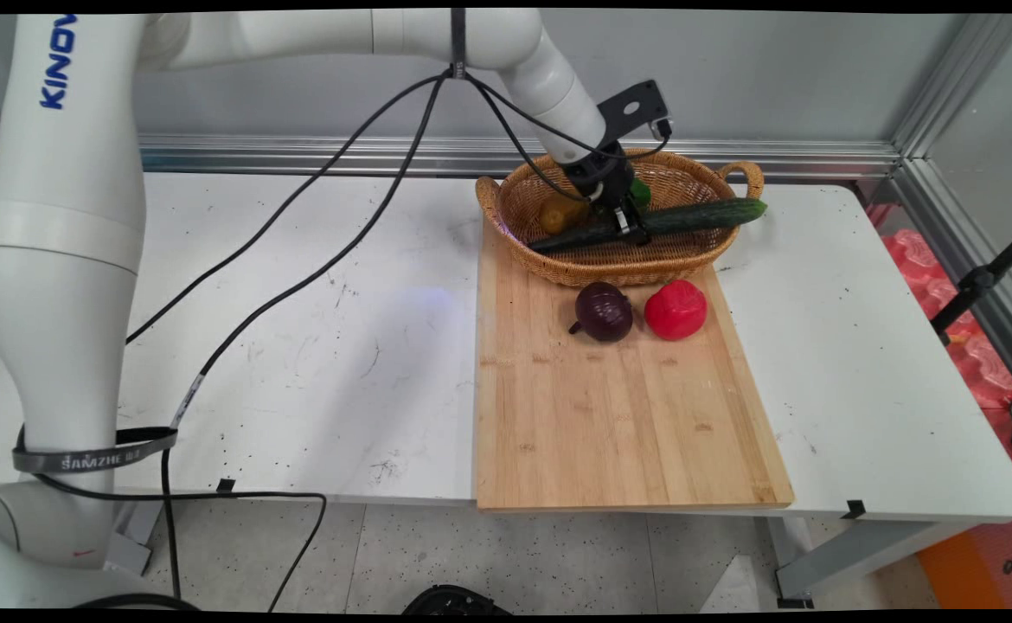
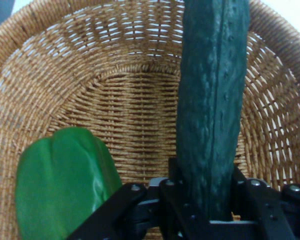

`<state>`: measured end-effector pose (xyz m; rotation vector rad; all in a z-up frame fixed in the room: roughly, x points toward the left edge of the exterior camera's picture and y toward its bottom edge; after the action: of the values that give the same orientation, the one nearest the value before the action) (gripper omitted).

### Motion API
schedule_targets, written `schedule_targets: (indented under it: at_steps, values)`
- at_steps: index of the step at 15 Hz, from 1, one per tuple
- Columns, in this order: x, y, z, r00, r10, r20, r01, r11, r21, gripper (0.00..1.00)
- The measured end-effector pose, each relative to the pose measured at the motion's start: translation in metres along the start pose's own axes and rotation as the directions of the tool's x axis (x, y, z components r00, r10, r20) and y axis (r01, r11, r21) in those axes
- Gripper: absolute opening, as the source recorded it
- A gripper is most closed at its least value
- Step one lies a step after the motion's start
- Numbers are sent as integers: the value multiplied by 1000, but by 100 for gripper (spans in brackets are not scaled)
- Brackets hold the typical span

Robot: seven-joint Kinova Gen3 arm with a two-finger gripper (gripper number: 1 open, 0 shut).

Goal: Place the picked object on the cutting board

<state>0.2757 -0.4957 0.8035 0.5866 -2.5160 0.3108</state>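
Left part of white table (image 1: 316,346) is bare, w/ black cables (image 1: 298,260) hanging over it. Wood board (image 1: 610,415) lies right of the middle. On its far end sits a woven basket (image 1: 558,264). Inside: a yellow-brown veg (image 1: 558,215), a green pepper (image 2: 60,185), and a long cucumber (image 1: 705,215) poking out over the right rim. Claw (image 1: 625,223) is in the basket, pinching the cucumber near its middle. In front of the basket on the board: purple onion (image 1: 603,311), then red pepper (image 1: 675,309), side by side.
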Motion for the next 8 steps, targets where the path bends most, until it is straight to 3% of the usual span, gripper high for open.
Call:
schedule_targets:
  at_steps: [8]
  values:
    - [22,10,-62,998,45,-48,-44,999,13,0]
